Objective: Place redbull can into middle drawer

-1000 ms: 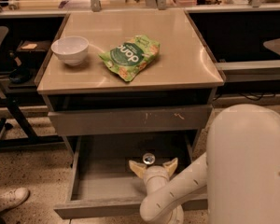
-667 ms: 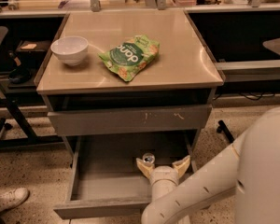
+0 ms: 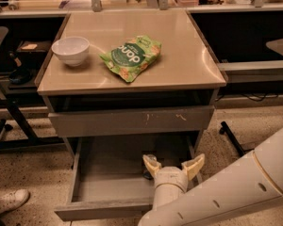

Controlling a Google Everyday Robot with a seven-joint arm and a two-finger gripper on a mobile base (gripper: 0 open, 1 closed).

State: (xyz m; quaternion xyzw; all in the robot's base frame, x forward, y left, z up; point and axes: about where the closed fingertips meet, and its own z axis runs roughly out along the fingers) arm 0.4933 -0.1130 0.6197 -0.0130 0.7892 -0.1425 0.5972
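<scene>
The middle drawer (image 3: 104, 182) is pulled open below the counter, showing its grey floor and side walls. My gripper (image 3: 172, 165) is over the right half of the drawer with its tan fingers (image 3: 151, 164) spread wide and nothing between them. The redbull can is almost wholly hidden. Only a small dark part (image 3: 147, 174) shows just under the left fingertip inside the drawer, and I cannot tell if it stands upright. My white arm (image 3: 236, 192) fills the lower right.
A white bowl (image 3: 71, 50) and a green snack bag (image 3: 131, 57) lie on the beige counter (image 3: 184, 65). The shut drawer front with pale scratches (image 3: 132, 121) sits above the open drawer. A chair base (image 3: 9, 121) and a shoe (image 3: 7, 201) are at the left.
My gripper has shifted right and a little back. The can's silver top, seen between the fingers before, is now hidden at the left fingertip.
</scene>
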